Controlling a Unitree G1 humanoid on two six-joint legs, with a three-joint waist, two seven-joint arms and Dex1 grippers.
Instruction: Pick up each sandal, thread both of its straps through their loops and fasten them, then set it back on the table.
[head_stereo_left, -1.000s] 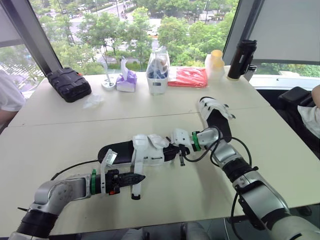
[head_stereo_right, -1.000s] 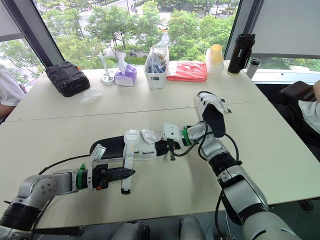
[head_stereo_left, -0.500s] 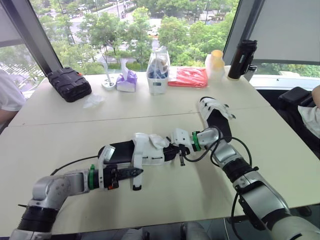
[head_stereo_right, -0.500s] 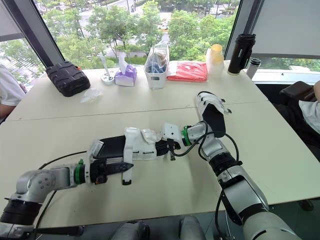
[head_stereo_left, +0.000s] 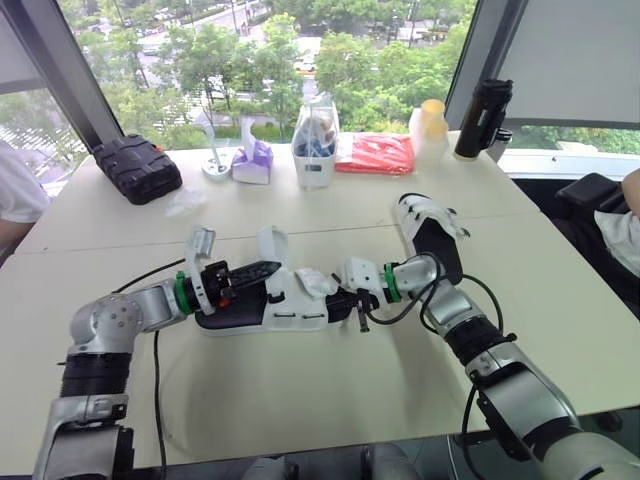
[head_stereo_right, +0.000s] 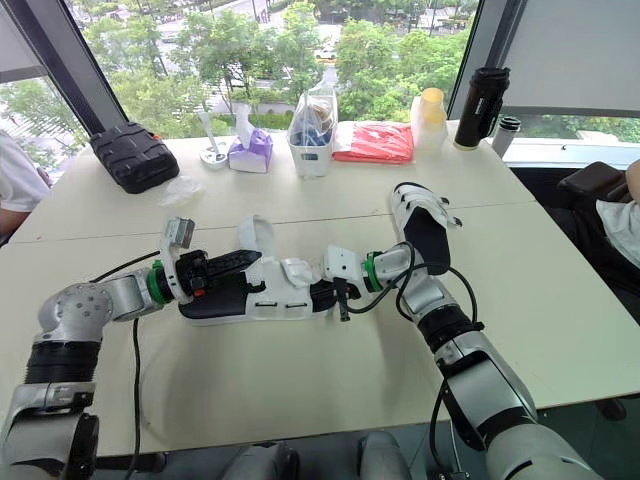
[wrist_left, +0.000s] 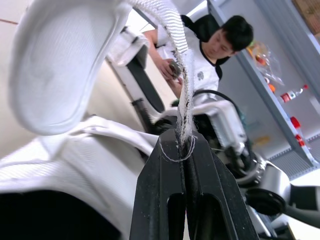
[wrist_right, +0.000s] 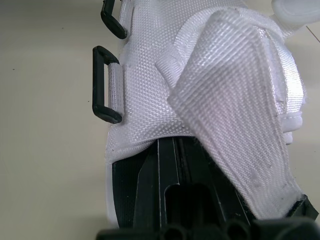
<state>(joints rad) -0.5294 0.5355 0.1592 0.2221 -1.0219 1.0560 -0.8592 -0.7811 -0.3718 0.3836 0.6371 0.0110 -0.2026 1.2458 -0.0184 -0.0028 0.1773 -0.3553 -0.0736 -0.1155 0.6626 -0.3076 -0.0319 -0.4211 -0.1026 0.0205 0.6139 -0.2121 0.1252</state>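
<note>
white webbing was pinched between the closed fingers (wrist_left: 165, 165) of the left gripper (head_stereo_left: 255, 271): one strap (head_stereo_left: 272, 245) of the near sandal (head_stereo_left: 290, 305), held up so that it stood above the upper and curled over the fingertips. the sandal lay on the table (head_stereo_left: 300, 400) directly between the two grippers. its long axis ran from one gripper to the other, with one end under the left fingers and the other at the right gripper (head_stereo_left: 347, 297). the right gripper's fingers were shut on that end, with the white mesh just ahead of them. the black loops (wrist_right: 102, 85) sat on the side wall of the upper, beside the right fingers and across the sandal's width from where the strap rose. by that layout, the strap end would probably have to travel crosswise to the long axis, over the upper and down to a loop. the left gripper, holding the strap, looked best placed to do that while the right steadied the shoe. a second sandal (head_stereo_left: 432, 235) lay just beyond the right gripper, well apart from the left.
</note>
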